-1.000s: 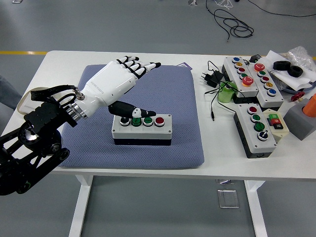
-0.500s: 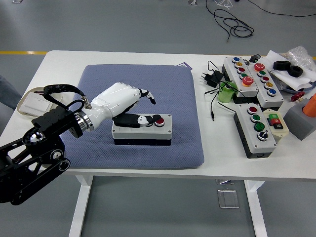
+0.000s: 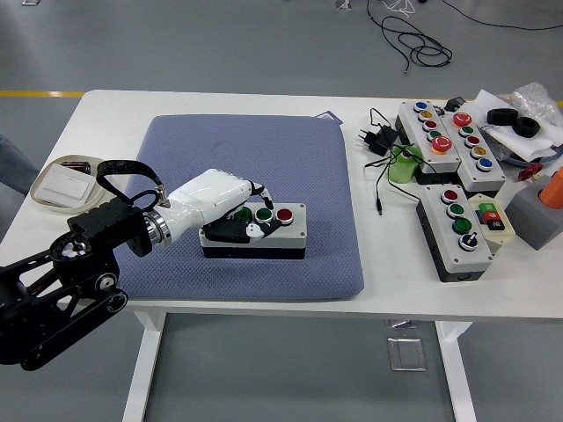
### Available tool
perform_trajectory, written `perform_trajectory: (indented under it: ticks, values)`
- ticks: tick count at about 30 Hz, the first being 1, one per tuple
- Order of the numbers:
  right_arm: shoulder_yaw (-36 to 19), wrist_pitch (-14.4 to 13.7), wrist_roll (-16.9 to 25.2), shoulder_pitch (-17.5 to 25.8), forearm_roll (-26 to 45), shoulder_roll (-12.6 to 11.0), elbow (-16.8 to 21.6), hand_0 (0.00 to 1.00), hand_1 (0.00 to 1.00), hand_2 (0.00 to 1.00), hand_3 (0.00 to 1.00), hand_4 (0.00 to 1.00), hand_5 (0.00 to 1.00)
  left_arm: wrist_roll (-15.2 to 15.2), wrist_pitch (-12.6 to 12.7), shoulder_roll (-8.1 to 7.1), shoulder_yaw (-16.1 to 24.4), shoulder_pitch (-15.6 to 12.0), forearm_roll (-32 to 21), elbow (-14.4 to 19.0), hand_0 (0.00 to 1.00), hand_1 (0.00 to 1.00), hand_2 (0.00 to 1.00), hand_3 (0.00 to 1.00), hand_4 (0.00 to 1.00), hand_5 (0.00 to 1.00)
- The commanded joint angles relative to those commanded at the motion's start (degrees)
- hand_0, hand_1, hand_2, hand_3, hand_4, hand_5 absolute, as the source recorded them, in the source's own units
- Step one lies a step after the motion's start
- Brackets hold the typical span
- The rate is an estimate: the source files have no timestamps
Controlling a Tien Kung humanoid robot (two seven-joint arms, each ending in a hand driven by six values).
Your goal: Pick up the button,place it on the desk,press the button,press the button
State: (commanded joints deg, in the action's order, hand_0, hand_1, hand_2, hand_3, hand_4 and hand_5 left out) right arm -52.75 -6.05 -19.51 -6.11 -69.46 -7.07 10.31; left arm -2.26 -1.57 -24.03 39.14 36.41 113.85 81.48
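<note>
The white counter (image 3: 220,110) is covered by a blue pad (image 3: 290,167), on which the button box (image 3: 283,236) is set. The left hand (image 3: 230,209) is curled over its left end, fingers together.

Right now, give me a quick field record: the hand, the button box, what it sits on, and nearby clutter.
left hand: over the left half of the button box, fingers curled onto its top and front
right hand: not in view
button box: grey, flat on the blue mat; green and red buttons visible at its right
blue mat: on the white table
clutter: other button boxes and cables at table's right
</note>
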Motion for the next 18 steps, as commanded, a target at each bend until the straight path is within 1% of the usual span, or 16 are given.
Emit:
perform_trajectory:
  ticks: [4,9,12,16,17,18]
  values:
    - [-0.03,0.04,-0.03,0.05,-0.16,-0.03,0.0,0.635,0.482,0.617,0.563,0.303,0.225,-0.17,-0.15,0.35,-0.38,-0.06,0.23,-0.84,0.027,0.002,0.017,0.689,0.669,0.998]
    - [-0.03,0.09,-0.08,0.14,-0.32,-0.01,0.0,0.634,0.482,0.617,0.563,0.303,0.225,-0.43,-0.04,1.16,-0.47,-0.15,0.71,-2.73,0.026,0.002,0.017,0.69,0.669,0.998]
    - [0.02,0.1,-0.07,0.12,-0.35,-0.02,0.0,0.634,0.482,0.616,0.563,0.302,0.224,-0.5,-0.08,1.36,-0.51,-0.07,0.91,-3.18,0.027,0.002,0.019,0.695,0.669,0.998]
    - [0.23,0.06,-0.01,0.08,-0.11,-0.06,0.0,0.634,0.482,0.616,0.563,0.302,0.224,-0.8,-0.7,1.48,-0.67,-0.04,1.27,-3.86,0.027,0.002,0.019,0.695,0.669,0.998]
    - [0.16,0.05,-0.02,0.02,-0.16,-0.04,0.0,0.634,0.482,0.617,0.563,0.303,0.224,-1.2,-1.89,1.51,-1.09,0.13,1.77,-4.37,0.027,0.002,0.019,0.696,0.67,0.998]
    - [0.14,0.04,-0.03,0.0,-0.18,-0.04,0.0,0.634,0.482,0.617,0.563,0.303,0.224,-1.35,-2.4,1.52,-1.24,0.19,1.94,-4.56,0.027,0.002,0.019,0.696,0.67,0.998]
